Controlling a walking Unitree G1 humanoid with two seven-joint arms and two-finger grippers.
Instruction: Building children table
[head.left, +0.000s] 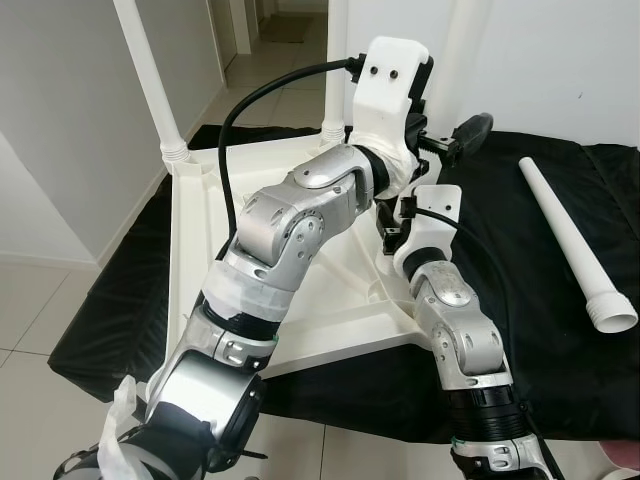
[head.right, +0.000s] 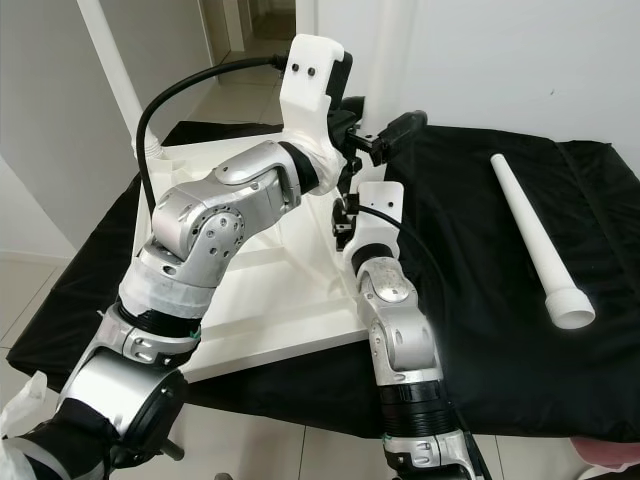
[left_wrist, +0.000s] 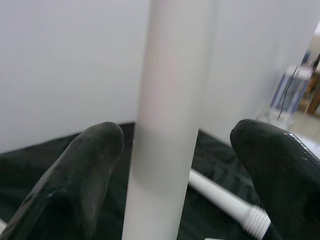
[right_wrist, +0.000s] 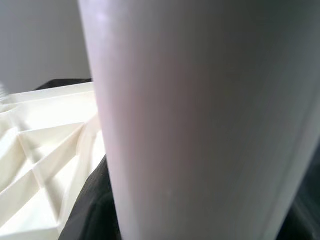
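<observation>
The white tabletop (head.left: 300, 330) lies upside down on a black cloth (head.left: 560, 320), with legs standing upright in its corners, one at the far left (head.left: 150, 80). The left gripper (left_wrist: 175, 165) reaches across to another upright leg (left_wrist: 170, 120), its black fingers (left_wrist: 85, 175) spread on either side without touching it. The right gripper sits close against a leg (right_wrist: 200, 125), grip impossible to tell, and a loose leg (head.left: 575, 240) lies on the cloth well to the right.

**White parts on black cloth**

The upturned tabletop (head.left: 205, 250) and its legs (head.left: 150, 80) are seen in plain white. A black cloth (head.left: 560, 310) is spread beneath. The loose leg (head.left: 575, 240) is white, the arms silver, the fingers (left_wrist: 85, 170) black.
</observation>
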